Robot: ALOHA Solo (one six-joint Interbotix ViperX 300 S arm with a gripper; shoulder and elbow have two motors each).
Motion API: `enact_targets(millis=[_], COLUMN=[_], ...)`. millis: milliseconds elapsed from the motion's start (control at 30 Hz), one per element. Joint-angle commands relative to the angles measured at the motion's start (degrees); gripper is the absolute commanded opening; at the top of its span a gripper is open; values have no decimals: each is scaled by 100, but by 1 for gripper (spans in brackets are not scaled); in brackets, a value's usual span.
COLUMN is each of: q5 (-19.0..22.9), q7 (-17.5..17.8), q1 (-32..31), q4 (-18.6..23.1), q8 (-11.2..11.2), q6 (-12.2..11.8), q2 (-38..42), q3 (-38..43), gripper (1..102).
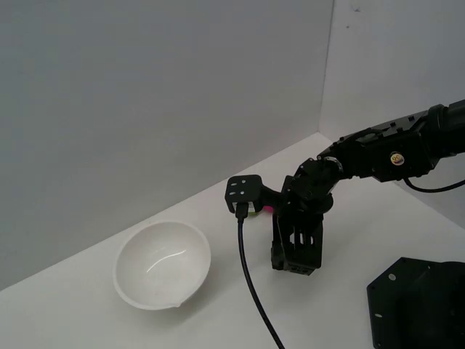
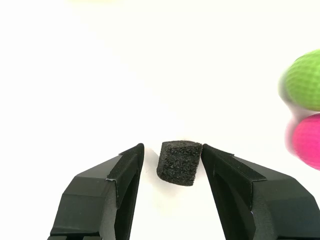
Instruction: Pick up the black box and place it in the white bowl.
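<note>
Bare white table (image 1: 218, 320) between bowl (image 1: 163, 264) and gripper (image 1: 294, 266), crossed only by a black cable (image 1: 251, 287) trailing toward 6 o'clock. Grey walls (image 1: 145, 94) closing off 10 to 1 o'clock. Black base (image 1: 418, 305) blocking 4 o'clock. Green ball (image 2: 302, 80) and pink ball (image 2: 305, 140) crowded together just beside the gripper; cube (image 2: 179, 162) between the jaws, one touching it, a narrow gap at the other.

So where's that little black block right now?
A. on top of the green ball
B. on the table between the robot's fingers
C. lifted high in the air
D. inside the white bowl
B: the wrist view shows the black block sitting on the white surface between the two fingers, with a gap at one side.
</note>
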Motion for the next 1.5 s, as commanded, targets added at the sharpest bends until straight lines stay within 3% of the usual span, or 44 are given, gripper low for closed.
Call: enact_targets(millis=[0, 233, 400, 467, 1000, 1233, 1467], q5=[-35, 26, 26, 35, 26, -97, -510], q7=[26, 26, 35, 35, 79, 510, 1213], q1=[-26, 0, 35, 35, 185, 422, 747], q4=[-26, 18, 18, 26, 26, -79, -492], q8=[35, 35, 35, 35, 26, 18, 9], q6=[-70, -70, -70, -70, -70, -70, -70], q2=[0, 132, 211, 237, 738, 1468, 2171], q3=[35, 176, 255, 290, 773, 1521, 2224], gripper=[62, 61, 40, 37, 33, 33, 33])
